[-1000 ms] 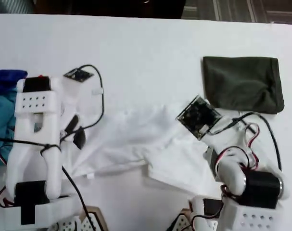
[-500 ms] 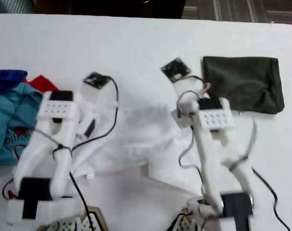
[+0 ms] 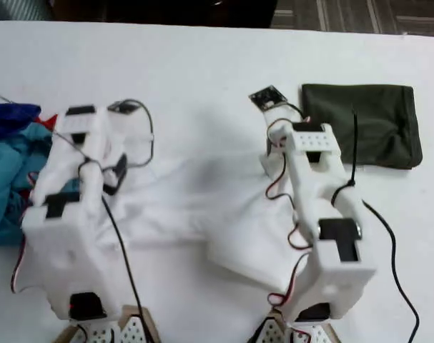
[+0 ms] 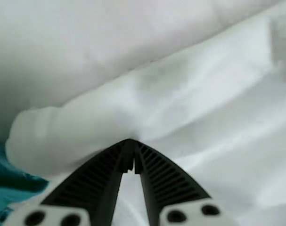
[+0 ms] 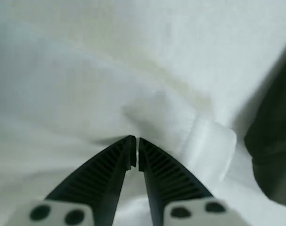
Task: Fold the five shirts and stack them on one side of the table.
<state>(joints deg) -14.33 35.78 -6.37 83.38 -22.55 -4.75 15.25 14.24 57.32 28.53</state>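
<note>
Within the last second both arms have been swung forward over the white shirt (image 3: pixel 202 204). The right arm, folded back at its base before, is now stretched out beside the folded dark green shirt (image 3: pixel 363 125). On the left gripper (image 4: pixel 129 157) the jaws are closed to the tips at a rolled cloth edge. On the right gripper (image 5: pixel 134 153) they are closed bar a hairline gap, at a pucker. A pinch cannot be confirmed on either. The white shirt is spread, rumpled, mid-table (image 3: pixel 202 64); the unfolded shirts (image 3: pixel 6 193) are heaped at the left edge. A fold is judged just started, with one of five done.
</note>
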